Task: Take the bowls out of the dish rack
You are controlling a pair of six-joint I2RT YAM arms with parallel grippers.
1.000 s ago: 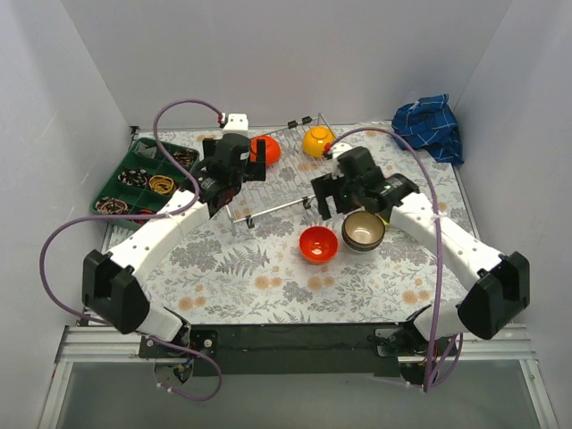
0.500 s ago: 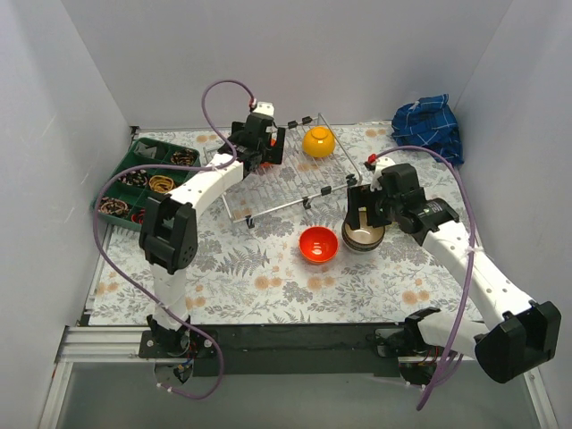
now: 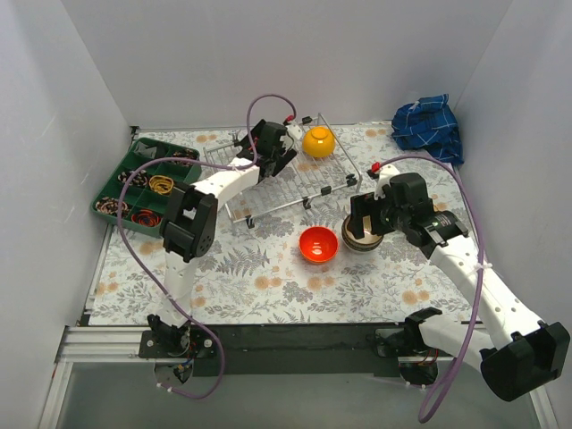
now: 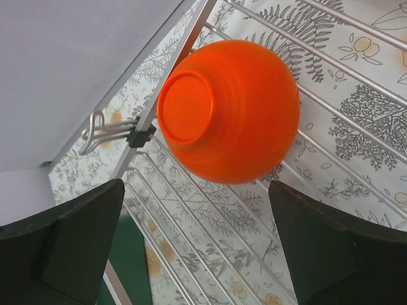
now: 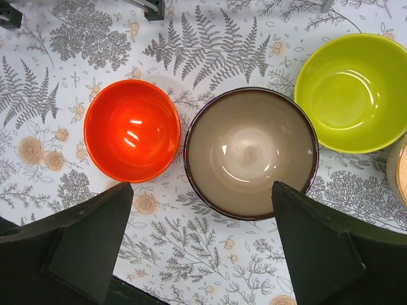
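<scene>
Framing overturned round orange bowl [image 4: 229, 117] on silver wire dish rack [image 4: 186, 42], left claw [image 4: 196, 190] wide; right claw [image 5: 202, 190] wide over brown-rimmed beige bowl [image 5: 250, 152].

The silver wire dish rack [image 3: 295, 186] holds an orange bowl [image 4: 229, 111] and a yellow bowl [image 3: 318, 141], both overturned. Just off its near side, upright, sit a red-orange bowl [image 3: 318, 244], a brown bowl [image 5: 251, 152] and a lime bowl [image 5: 353, 92].

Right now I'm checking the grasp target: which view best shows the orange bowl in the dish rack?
Left wrist: the orange bowl lies base toward the camera on the dish rack wires, unobstructed. Top external hides it behind the left gripper; right wrist doesn't show it.
</scene>
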